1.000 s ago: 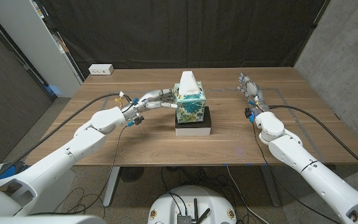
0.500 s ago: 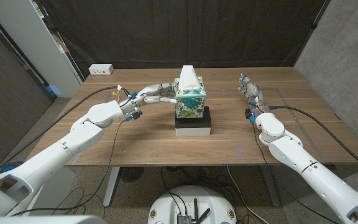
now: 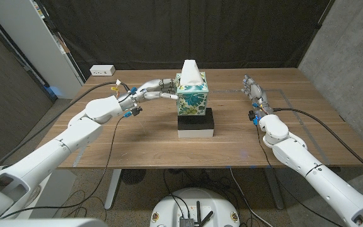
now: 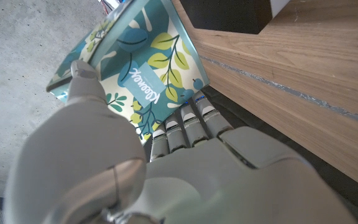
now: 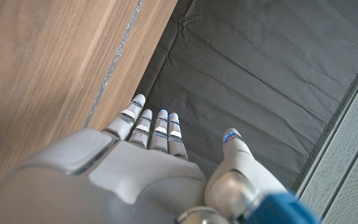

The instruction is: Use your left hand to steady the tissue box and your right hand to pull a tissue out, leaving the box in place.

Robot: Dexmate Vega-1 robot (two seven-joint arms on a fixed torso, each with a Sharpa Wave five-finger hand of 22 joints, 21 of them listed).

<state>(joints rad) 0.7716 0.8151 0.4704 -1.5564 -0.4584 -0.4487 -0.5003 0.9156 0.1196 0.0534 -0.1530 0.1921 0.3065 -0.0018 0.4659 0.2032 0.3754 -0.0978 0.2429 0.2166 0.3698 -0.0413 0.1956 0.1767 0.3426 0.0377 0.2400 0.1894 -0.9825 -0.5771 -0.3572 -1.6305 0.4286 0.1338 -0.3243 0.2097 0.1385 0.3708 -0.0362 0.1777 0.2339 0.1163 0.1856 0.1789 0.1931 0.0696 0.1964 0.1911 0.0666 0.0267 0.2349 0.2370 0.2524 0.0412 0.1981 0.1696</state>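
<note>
Tissue box [image 3: 192,95]: light cardboard, held above black block [image 3: 196,123]. Left hand [image 3: 152,91] gripped side. Tissue [image 3: 191,69]: soft, tearable; pinch tip. Right hand [image 3: 253,87] open, fingers apart.

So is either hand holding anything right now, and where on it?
The left hand grips the tissue box by its side; the right hand holds nothing.

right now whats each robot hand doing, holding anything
Left robot hand: gripping the side of the tissue box.
Right robot hand: open, holding nothing.
</note>
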